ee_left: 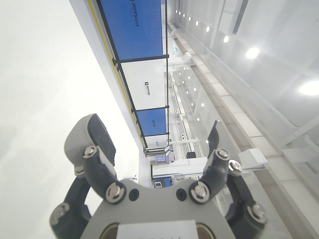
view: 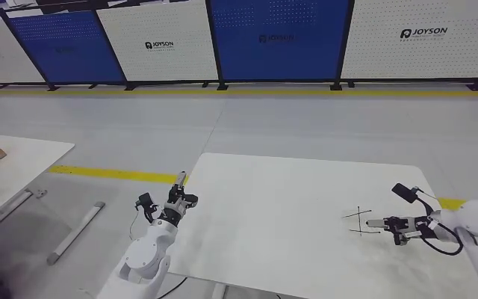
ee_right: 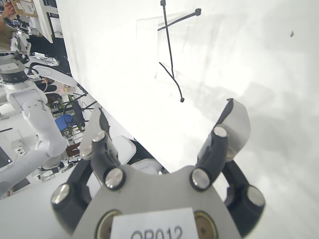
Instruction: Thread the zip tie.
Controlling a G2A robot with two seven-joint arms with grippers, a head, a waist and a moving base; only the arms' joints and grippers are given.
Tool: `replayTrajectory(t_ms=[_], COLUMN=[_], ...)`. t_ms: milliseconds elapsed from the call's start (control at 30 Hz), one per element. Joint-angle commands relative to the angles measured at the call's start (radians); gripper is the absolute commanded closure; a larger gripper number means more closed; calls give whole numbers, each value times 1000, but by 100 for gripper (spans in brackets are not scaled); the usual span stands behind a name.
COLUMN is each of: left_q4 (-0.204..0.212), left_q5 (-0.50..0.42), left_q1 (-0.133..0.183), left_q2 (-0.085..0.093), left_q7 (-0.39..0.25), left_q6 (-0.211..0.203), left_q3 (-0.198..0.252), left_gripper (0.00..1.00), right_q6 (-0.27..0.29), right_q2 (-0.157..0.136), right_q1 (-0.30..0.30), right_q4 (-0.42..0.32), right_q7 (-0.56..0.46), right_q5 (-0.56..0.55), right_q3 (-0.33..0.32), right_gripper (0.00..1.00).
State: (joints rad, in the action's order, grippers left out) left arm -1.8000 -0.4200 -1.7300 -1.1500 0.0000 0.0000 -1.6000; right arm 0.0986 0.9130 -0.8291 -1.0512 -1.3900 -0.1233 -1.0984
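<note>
Right wrist view, right pincer (ee_right: pixel 165 110) spread near 3 crossed zip ties (ee_right: pixel 169 48); left pincer (ee_left: pixel 154 123) spread too

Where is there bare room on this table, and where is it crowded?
Bare: the wide middle of the table, between the left gripper at its left edge and the zip ties, plus the far strip beyond them. Crowded: the right end, where the crossed zip ties lie just ahead of the open right gripper.
</note>
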Motion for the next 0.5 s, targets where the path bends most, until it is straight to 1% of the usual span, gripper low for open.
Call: replayTrajectory(t_ms=[0,167,333,467], left_q4=[0,0,0,0], left_q5=[0,0,0,0], left_q1=[0,0,0,0], left_q2=[0,0,0,0], left_q7=[0,0,0,0], left_q6=[0,0,0,0], left_q3=[0,0,0,0], left_gripper=[0,0,0,0], right_q6=[0,-5,-58,-58], right_q2=[0,1,4,4], right_q1=[0,-2,22,22], right_q4=[0,1,7,7], right_q7=[0,0,0,0], right_q5=[0,0,15,15], right_q3=[0,4,45,45], right_gripper=[0,0,0,0])
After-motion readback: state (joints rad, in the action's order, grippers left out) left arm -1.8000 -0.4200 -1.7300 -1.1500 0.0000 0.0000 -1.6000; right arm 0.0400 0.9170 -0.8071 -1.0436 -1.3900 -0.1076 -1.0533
